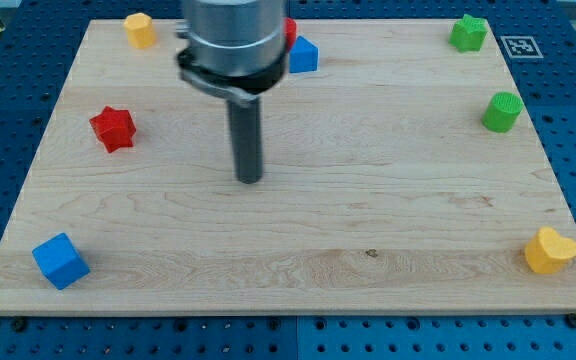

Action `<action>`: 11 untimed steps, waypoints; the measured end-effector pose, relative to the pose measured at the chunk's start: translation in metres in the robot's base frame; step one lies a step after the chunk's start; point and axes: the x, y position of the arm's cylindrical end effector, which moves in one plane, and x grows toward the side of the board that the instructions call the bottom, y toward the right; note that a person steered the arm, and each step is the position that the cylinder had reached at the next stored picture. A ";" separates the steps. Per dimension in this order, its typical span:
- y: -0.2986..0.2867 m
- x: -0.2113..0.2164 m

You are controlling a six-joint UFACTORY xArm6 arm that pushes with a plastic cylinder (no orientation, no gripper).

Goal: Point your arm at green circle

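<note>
**Desk:** Where's your rod sitting right now?

**Me:** My tip (pixel 251 180) rests on the pale wooden board (pixel 298 250), a little toward the view's left of its middle. There's nothing on it that opens or closes, just a straight dark rod, and it touches no block.

**Desk:** And the target?

**Me:** The green round block (pixel 502 111) stands near the board's right edge, in the upper half of the view, well apart from my tip. Above it, in the top right corner, sits a green star-shaped block (pixel 468 32).

**Desk:** What's closest to you?

**Me:** The red star-shaped block (pixel 114 128), off to the view's left and slightly higher. A blue block (pixel 304 55), shape not clear, sits near the top edge just right of the arm's grey body, and something red (pixel 290 28) peeks out beside it, mostly hidden.

**Desk:** The rest?

**Me:** A yellow block (pixel 140 29) at the top left, a blue cube (pixel 60 260) at the bottom left, and a yellow heart-like block (pixel 550 250) at the bottom right.
</note>
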 end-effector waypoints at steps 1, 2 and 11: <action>-0.007 0.000; -0.005 0.000; 0.354 -0.084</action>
